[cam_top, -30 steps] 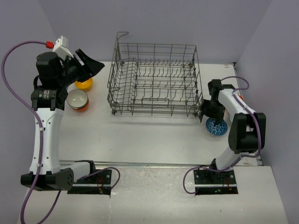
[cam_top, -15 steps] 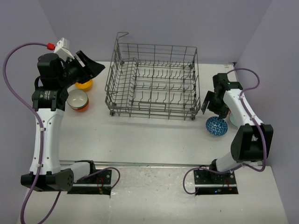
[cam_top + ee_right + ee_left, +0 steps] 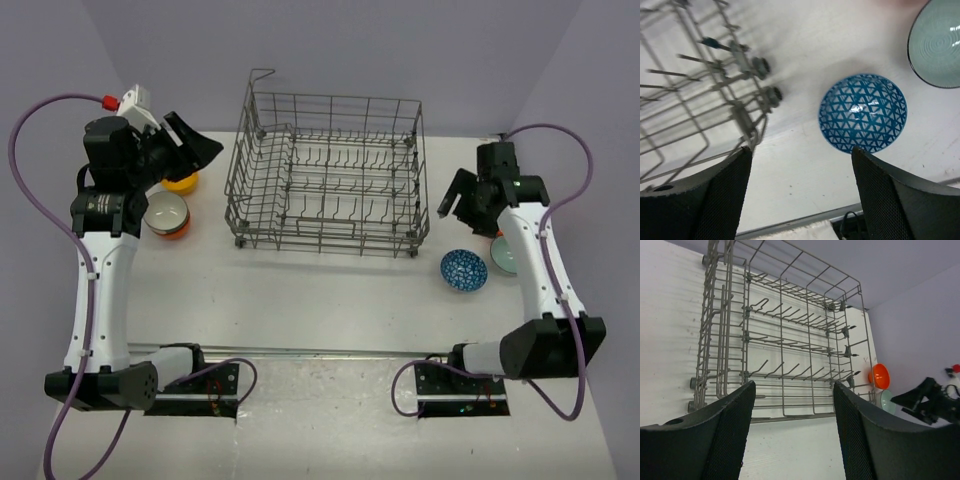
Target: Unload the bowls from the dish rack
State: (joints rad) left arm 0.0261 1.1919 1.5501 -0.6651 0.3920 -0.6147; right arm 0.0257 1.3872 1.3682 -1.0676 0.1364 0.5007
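Observation:
The grey wire dish rack [image 3: 328, 172] stands mid-table with no bowls in it. The teal-blue patterned bowl [image 3: 464, 270] and the pale white-green bowl [image 3: 505, 258] sit on the table right of it. My right gripper [image 3: 452, 203] is open and empty, raised above and left of the blue bowl [image 3: 863, 113]. The yellow bowl [image 3: 180, 183] and the white bowl with red pattern [image 3: 166, 214] sit left of the rack. My left gripper [image 3: 197, 146] is open and empty, held high over them. An orange bowl [image 3: 880, 376] shows beyond the rack in the left wrist view.
The rack's corner feet [image 3: 762, 80] are close to the blue bowl. The pale bowl [image 3: 936, 42] lies just beyond it. The table's near edge with a metal rail [image 3: 320, 352] runs in front of both arm bases. Purple walls close in the back and sides.
My right gripper has lifted up and back from beside the teal-blue bowl, which stays on the table. The rack has shifted slightly left. The left arm has barely moved.

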